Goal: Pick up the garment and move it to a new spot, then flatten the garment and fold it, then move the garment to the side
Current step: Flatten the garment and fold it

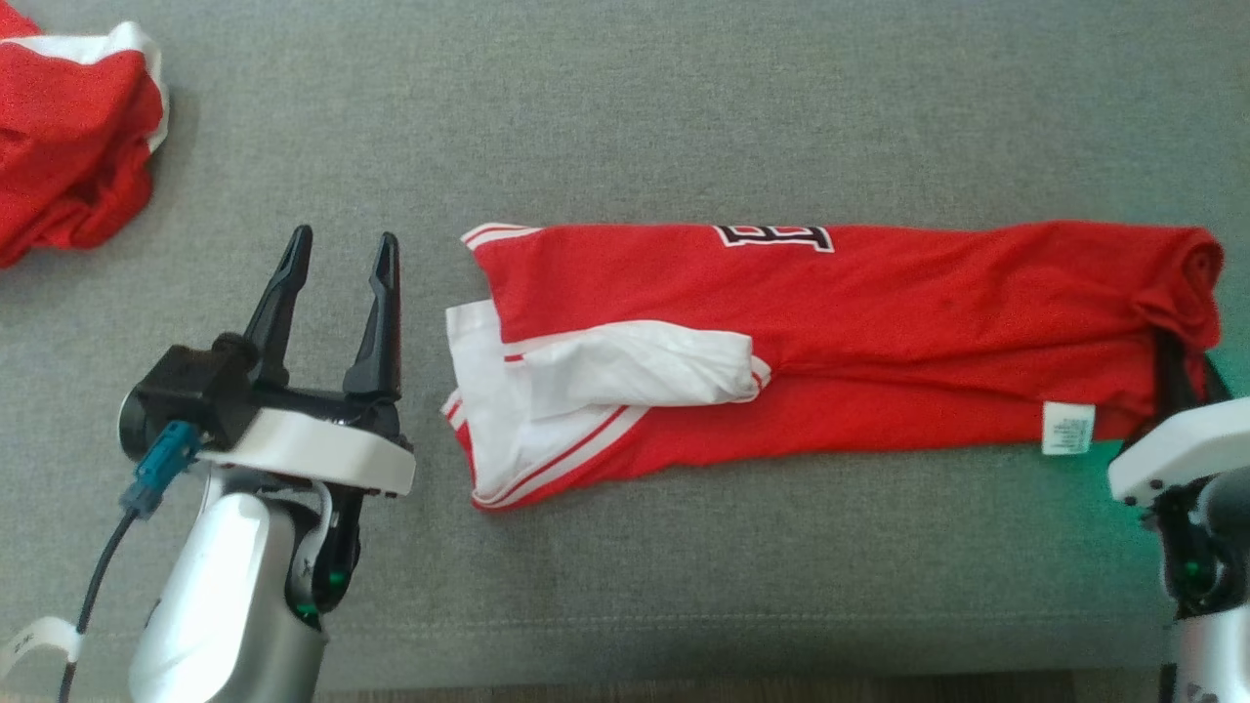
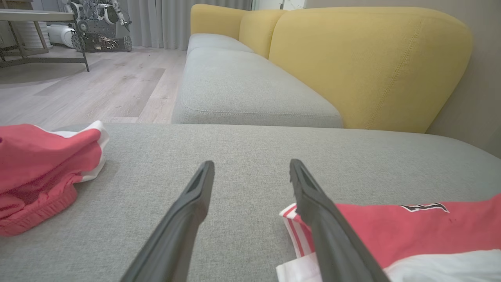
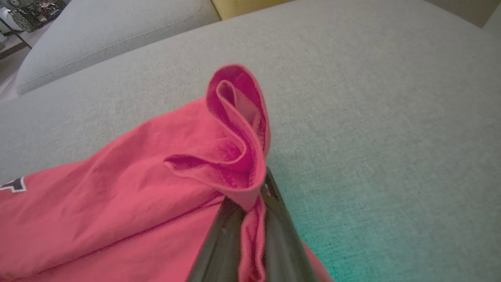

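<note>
- Red shirt [image 1: 879, 322] in long strip, folding underway.
- Right gripper [image 3: 250, 203] clamped on its right end; left gripper [image 1: 344, 244] spread, empty.
- Next: likely lift that end, carry leftward.

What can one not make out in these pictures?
Head view: the right gripper is partly covered by the bunched end of the garment and cut by the edge.
Head view: the label, print too small.
Head view: the second red garment, cut by the corner.
</note>
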Tool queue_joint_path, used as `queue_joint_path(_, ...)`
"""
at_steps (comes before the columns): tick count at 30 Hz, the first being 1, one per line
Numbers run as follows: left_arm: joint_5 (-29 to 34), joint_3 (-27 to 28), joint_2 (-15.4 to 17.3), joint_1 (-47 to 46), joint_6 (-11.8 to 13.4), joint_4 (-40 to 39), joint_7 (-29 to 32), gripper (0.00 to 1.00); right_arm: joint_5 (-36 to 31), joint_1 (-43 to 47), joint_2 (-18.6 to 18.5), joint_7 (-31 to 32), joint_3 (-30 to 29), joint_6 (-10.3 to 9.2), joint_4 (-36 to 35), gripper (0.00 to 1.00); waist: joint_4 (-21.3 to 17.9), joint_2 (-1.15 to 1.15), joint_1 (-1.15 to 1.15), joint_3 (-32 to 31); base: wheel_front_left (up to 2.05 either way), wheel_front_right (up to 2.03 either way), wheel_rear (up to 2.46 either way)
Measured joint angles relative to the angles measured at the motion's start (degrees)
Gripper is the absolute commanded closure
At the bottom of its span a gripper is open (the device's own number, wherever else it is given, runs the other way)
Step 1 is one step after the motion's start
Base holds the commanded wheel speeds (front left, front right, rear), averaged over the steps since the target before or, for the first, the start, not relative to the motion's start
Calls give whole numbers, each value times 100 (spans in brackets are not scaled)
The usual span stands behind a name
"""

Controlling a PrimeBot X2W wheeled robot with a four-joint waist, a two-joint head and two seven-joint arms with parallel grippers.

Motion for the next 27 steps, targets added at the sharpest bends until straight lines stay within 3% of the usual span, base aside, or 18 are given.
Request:
queue_joint_path(6, 0, 41, -42, 131, -15, 73, -1, 0, 180, -8, -1, 356, 349, 0, -644, 100, -5, 0, 0, -206, 0, 0, 0)
queue_joint_path(14, 48, 16, -91, 352, -22, 189, 0, 0, 1959, 2, -21, 902, 1940, 0, -1463, 100, 59, 0, 0, -630, 0, 0, 0)
queue_joint_path(18, 48, -15, -107, 353, -47, 213, 0, 0, 2543, -4, -37, 826, 2902, 0, -1244, 100, 213, 0, 0, -717, 0, 0, 0)
queue_joint_path(23, 49, -125, -157, 347, -78, 249, 0, 0, 3161, -334, -53, 286, 4045, -1, -415, 100, 489, 0, 0, -688, 0, 0, 0)
queue_joint_path(27, 49, -198, -231, 328, -121, 265, 0, 0, 3367, -772, -65, -157, 4467, -1, 165, 100, 674, 0, 0, -606, 0, 0, 0)
